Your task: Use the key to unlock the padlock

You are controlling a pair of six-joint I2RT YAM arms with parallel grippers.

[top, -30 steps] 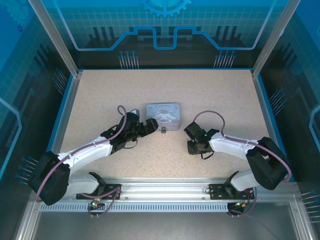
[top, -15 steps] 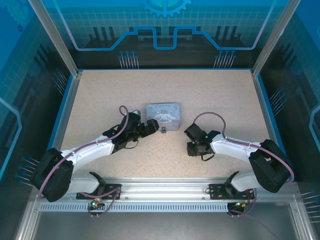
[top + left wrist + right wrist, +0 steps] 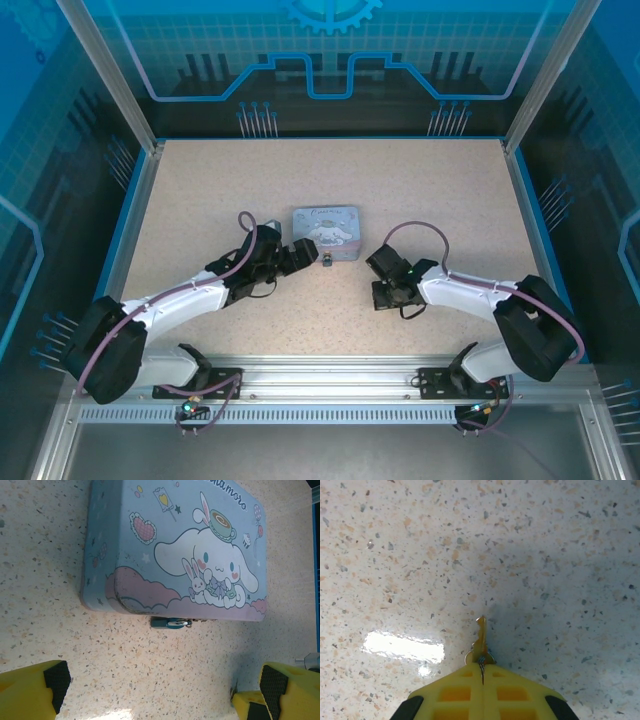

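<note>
Tin (image 3: 325, 222): lies flat on the table (image 3: 420, 180), picture side up. Its front edge faces the arms, so the lock can be reached from the near side.

Padlock (image 3: 171, 623): sits against the middle of the tin's front edge, resting on the table. It looks locked. Which way the keyhole points is too small to tell.

Key (image 3: 481, 637): lies right of the tin and nearer the arms, well apart from the padlock. Its head is pinched and its blade sticks straight out past the fingertips, probably so the blade is free to enter the lock.

Right gripper (image 3: 482, 672): clamped tight on the key's head, low over bare table to the right of the tin. I cannot tell whether the blade tip touches the table.

Left gripper (image 3: 164, 685): jaws spread wide, holding nothing, just off the tin's front-left corner. From its wrist view the padlock lies ahead, between the two fingers. That placement suggests it waits to steady the padlock or tin.

Step in hand: the key is gripped, and carrying it to the padlock is not yet done.

Next move calls for: lining the blade up with the keyhole at the tin's front edge.

Risk: the key is thin and could twist in the pinch, and an unsteadied padlock could slide along the tin.
</note>
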